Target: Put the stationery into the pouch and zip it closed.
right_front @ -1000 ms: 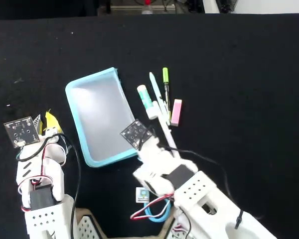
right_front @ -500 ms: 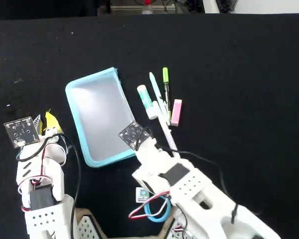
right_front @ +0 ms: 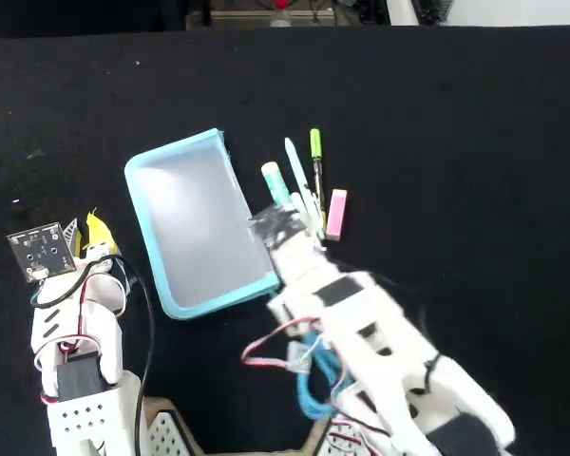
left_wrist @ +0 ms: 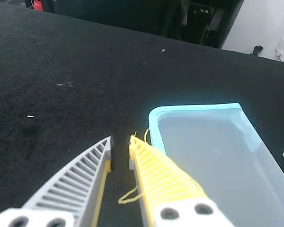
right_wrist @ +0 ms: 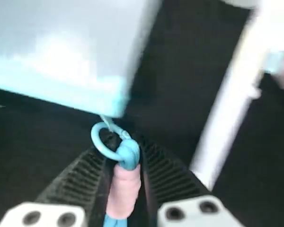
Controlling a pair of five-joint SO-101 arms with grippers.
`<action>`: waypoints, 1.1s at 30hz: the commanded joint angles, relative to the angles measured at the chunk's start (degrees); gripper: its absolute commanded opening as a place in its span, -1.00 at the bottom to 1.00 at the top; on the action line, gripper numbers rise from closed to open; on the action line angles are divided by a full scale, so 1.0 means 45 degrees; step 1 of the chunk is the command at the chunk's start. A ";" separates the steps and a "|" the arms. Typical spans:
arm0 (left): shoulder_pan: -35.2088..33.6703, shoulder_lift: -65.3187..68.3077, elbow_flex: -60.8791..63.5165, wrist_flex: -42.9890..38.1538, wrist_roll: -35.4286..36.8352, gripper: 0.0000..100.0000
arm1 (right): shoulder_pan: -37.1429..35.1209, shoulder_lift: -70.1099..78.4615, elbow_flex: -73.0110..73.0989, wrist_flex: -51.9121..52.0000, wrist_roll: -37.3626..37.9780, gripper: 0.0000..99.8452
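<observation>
The light blue pouch point(right_front: 195, 223) lies flat left of centre. Beside its right edge lie a glue stick point(right_front: 275, 183), a white pen point(right_front: 294, 155), a green marker point(right_front: 315, 144) and a pink eraser point(right_front: 336, 213). My right arm point(right_front: 361, 313) stretches over the pouch's near right corner. In the right wrist view my right gripper point(right_wrist: 120, 142) is shut on the blue zipper pull point(right_wrist: 114, 144) at a pouch corner point(right_wrist: 104, 97), with the white pen point(right_wrist: 232, 104) alongside. My left gripper point(right_front: 93, 233) point(left_wrist: 120, 141) hovers partly open above the table, just left of the pouch point(left_wrist: 213, 151), holding nothing.
The tabletop is a black cloth point(right_front: 456, 142) with wide free room at the back and right. Blue and red cables point(right_front: 309, 375) hang from my right arm near the front edge. A yellow thread point(left_wrist: 130, 196) dangles from my left gripper.
My right arm has pushed forward along the pouch's right edge, its wrist now close to the glue stick. The left arm and the stationery have not moved.
</observation>
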 commanded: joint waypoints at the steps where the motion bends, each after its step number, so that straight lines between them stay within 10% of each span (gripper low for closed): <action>1: 0.0049 -0.0059 0.0264 -0.0020 -0.0020 -0.85 | 0.1485 -0.1397 -0.0733 0.2208 0.2579 -0.98; 12: 0.0049 -0.0059 0.0264 -0.0020 -0.0020 -0.85 | 0.1524 -0.2139 -0.0420 0.4708 0.5392 -0.58; 33: 0.0029 -0.0059 0.0264 0.0020 -0.0020 -0.85 | 0.0117 -0.2120 0.1045 0.1192 0.5431 -0.70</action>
